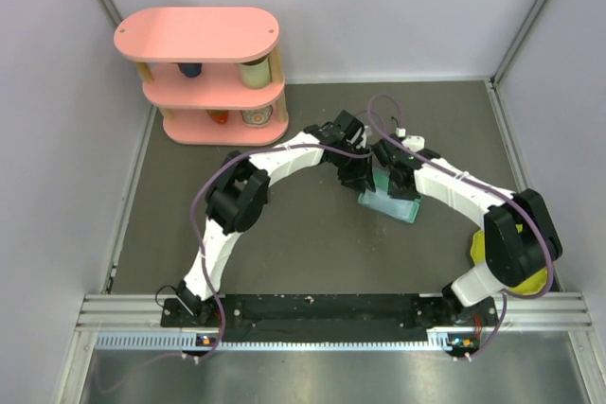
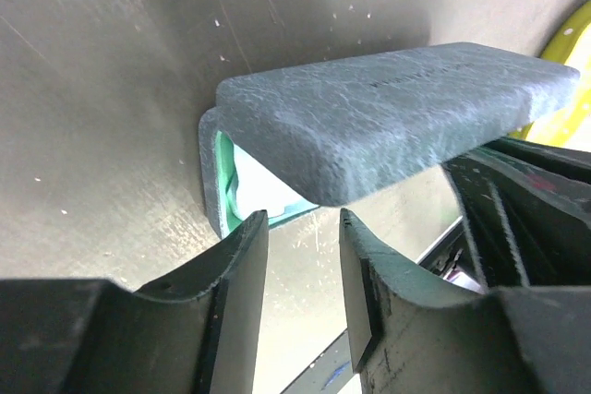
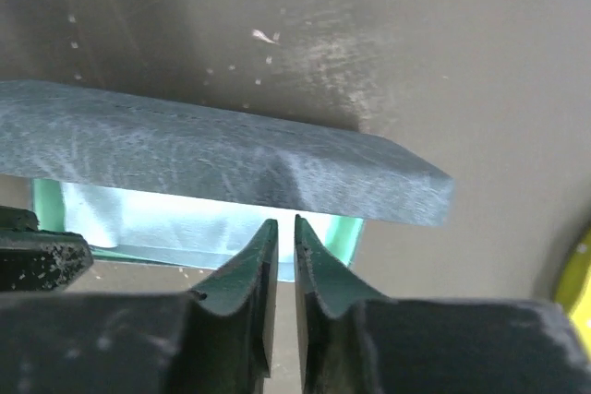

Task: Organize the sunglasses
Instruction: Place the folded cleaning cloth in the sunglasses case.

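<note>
A pale thing, sunglasses or cloth I cannot tell, lies inside the ajar grey-blue oblong case, long axis left-right. My left claw is spread at its rim; my right claw is pressed nearly together.

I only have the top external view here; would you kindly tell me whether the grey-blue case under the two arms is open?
Observer: Yes. The left wrist view shows the case with its lid raised above the base.
Operator: Thank you. Is anything inside it?
Observer: A pale item lies against the mint lining, but I cannot tell what it is.
Operator: And is the left pincer holding anything?
Observer: No. The left pincer is open, with the case's rim between its fingers.
</note>
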`<action>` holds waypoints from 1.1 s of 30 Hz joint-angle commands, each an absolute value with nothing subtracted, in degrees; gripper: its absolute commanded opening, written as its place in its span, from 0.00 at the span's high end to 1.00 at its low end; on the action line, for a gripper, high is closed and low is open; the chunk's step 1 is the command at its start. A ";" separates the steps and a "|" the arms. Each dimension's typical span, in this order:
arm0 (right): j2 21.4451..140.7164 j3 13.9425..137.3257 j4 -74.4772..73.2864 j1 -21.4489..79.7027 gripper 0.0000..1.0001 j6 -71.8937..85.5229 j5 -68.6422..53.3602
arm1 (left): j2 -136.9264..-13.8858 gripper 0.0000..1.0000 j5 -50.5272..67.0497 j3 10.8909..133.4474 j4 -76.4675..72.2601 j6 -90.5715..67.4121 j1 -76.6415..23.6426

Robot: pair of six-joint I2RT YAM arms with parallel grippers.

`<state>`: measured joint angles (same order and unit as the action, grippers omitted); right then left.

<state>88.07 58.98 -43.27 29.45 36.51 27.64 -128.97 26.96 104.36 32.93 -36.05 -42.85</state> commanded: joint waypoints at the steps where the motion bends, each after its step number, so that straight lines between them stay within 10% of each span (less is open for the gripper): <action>1: 86.39 55.73 -34.99 28.92 0.96 37.70 22.06 | -123.66 0.60 27.77 102.75 29.45 -37.00 -42.80; 10: 89.03 51.59 -26.20 28.92 1.00 40.43 20.22 | -123.48 0.79 33.65 95.45 15.92 -41.22 -43.06; 33: 92.46 50.71 -27.24 28.65 1.00 43.33 16.26 | -129.46 0.80 29.45 94.92 26.27 -40.61 -43.07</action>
